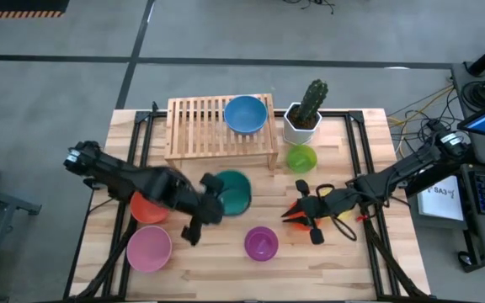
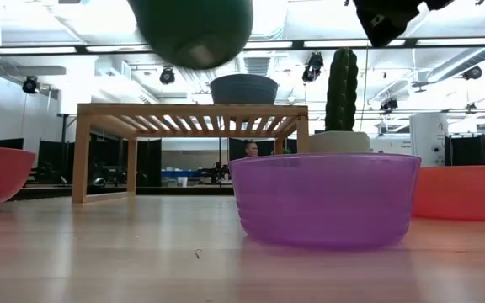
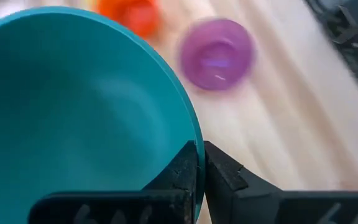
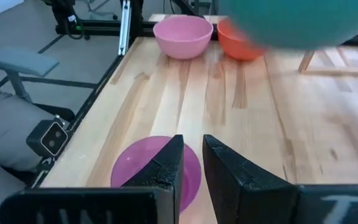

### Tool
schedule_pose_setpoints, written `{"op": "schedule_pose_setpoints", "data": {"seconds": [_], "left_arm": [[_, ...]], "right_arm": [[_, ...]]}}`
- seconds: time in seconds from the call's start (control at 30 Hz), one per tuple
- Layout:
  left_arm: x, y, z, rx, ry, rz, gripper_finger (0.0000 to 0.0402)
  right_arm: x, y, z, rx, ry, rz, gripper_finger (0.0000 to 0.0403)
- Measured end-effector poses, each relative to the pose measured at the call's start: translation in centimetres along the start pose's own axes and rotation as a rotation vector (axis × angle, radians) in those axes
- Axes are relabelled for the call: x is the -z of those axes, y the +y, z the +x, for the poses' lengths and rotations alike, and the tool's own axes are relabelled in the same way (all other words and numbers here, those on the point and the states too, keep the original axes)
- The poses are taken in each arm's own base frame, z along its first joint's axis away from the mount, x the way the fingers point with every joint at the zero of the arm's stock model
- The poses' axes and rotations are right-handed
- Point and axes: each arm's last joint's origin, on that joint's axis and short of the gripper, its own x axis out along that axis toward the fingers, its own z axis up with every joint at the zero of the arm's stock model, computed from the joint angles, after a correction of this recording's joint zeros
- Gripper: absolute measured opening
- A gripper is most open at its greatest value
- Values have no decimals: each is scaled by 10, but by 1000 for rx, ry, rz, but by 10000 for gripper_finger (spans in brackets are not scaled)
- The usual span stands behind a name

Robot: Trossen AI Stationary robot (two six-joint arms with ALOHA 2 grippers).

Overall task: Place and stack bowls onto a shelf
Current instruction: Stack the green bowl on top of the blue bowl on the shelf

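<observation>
From where I stand only the blue bowl [image 1: 246, 114] sits on the shelf [image 1: 196, 126], at its right end, so the job looks barely begun. Left of the shelf's front, on the table [image 1: 226, 269], lie the pink bowl [image 1: 148, 249] and the red-orange bowl [image 1: 148, 208]. The left gripper [image 1: 205, 209] carries the teal bowl [image 1: 232, 191] in the air just in front of the shelf, its fingers pinching the rim. The purple bowl [image 1: 260, 243] waits further forward. Right of the shelf stand the cactus pot [image 1: 303, 124] and the lime green bowl [image 1: 301, 158]. The right gripper [image 1: 303, 210] hovers beside an orange bowl [image 1: 297, 212], fingers slightly parted, empty. A paper by the table's right edge carries print too small to read
</observation>
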Motion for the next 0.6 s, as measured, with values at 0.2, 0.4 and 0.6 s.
{"op": "schedule_pose_setpoints", "data": {"seconds": [0.2,0.4,0.6], "left_arm": [[-6,63,-31,-139,-55,34,0],[9,134,-51,-315,-87,-29,0],[28,193,-55,-339,-209,-150,0]], "right_arm": [[7,1,9,7,41,36,52],[11,4,15,3,60,72,52],[12,6,17,-6,53,63,52]]}}
